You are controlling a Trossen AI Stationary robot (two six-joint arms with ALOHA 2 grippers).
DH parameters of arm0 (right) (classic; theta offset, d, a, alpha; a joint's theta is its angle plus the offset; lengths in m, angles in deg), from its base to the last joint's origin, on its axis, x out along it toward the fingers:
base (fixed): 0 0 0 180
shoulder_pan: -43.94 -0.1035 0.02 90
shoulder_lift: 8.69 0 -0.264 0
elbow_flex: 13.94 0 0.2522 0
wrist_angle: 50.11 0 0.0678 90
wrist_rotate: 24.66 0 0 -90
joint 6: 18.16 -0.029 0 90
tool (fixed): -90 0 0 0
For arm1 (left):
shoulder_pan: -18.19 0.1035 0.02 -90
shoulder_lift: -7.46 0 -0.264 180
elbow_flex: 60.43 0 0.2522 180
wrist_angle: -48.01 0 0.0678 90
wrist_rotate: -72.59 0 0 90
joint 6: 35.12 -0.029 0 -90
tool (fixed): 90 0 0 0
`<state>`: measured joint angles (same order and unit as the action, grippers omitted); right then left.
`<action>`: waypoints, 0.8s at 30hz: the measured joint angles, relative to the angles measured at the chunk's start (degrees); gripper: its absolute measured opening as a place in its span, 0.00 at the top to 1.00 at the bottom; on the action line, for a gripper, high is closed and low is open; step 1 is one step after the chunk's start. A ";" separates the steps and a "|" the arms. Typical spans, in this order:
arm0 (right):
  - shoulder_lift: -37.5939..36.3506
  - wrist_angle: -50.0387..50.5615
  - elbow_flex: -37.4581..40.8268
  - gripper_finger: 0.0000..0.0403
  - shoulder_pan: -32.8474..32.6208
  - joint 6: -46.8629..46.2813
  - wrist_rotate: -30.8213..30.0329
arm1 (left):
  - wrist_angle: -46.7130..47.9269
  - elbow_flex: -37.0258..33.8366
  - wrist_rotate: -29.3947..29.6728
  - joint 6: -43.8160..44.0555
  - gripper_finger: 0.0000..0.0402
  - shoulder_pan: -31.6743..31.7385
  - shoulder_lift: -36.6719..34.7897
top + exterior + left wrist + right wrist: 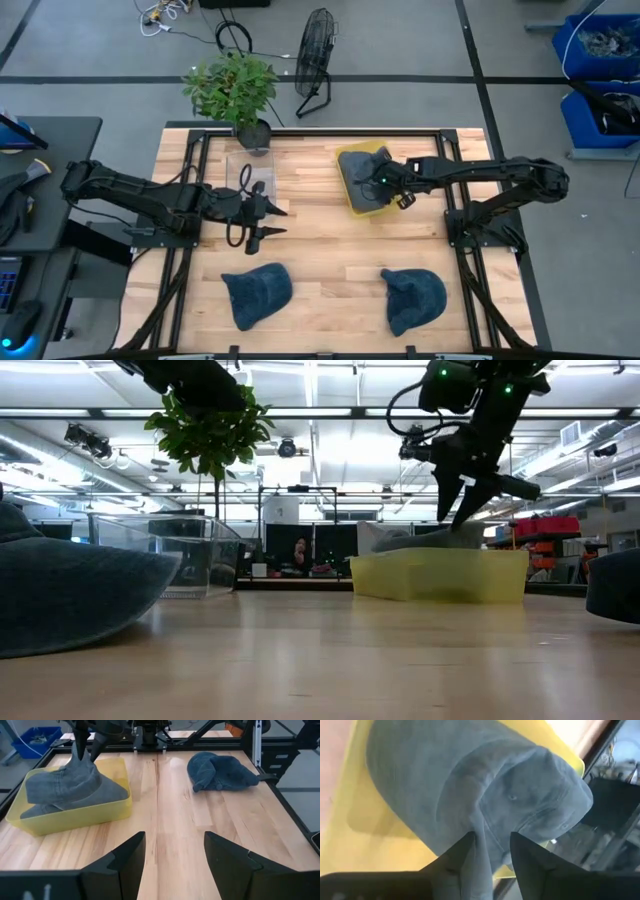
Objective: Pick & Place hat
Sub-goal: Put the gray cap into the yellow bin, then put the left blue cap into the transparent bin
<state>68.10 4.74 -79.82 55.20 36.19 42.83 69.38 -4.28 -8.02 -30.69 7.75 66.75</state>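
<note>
A grey-blue hat [70, 787] lies in a yellow bin [352, 195] at the far middle of the table. My right gripper [490, 852] stands over the bin, pointing down, part open around a fold of this hat. The low view shows it [462, 500] above the bin [440, 578]. Two more blue hats rest on the near part of the table, one left [258, 292] and one right [413, 298]. My left gripper [268, 220] hovers open over the left middle of the table, touching nothing; its fingers [125, 865] stand wide apart. My right gripper has a fold of the hat's cloth [481, 827] loose between its two parted fingers, coming from above and pointing down. The cloth is drawn up into a peak [82, 762] under the fingers. The remainder of the hat lies in the yellow bin.
A clear plastic container [250, 172] stands at the far left of the table, with a potted plant [238, 90] just behind it. A black frame rims the table [320, 250]. Bare wood lies between the bin and the two near hats.
</note>
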 joint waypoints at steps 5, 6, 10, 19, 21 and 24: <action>-0.54 5.85 -2.76 0.72 -5.49 -7.54 -7.16 | -0.03 0.00 -0.02 0.91 0.48 -0.04 0.00; -0.66 8.01 -4.14 0.73 -6.90 -9.52 -7.58 | -0.06 0.00 -0.02 0.93 0.48 -0.06 0.00; -0.70 14.85 -11.72 0.77 -13.05 -20.98 -5.92 | -0.19 0.14 0.01 1.08 0.48 -0.62 -0.07; -0.74 14.68 -21.94 0.79 -21.78 -52.58 6.85 | 10.17 10.17 -0.24 2.05 0.52 -8.07 -0.10; -0.67 13.98 -21.94 0.80 -22.86 -58.45 10.48 | 16.08 12.47 -0.24 3.92 0.53 -10.37 -0.15; -0.13 11.54 -20.95 0.80 -24.59 -67.13 13.18 | 21.77 13.25 -0.35 13.38 0.54 -13.64 -0.14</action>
<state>67.97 16.27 -100.78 30.61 -30.93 56.01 91.15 8.97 -8.36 -17.31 -5.89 66.61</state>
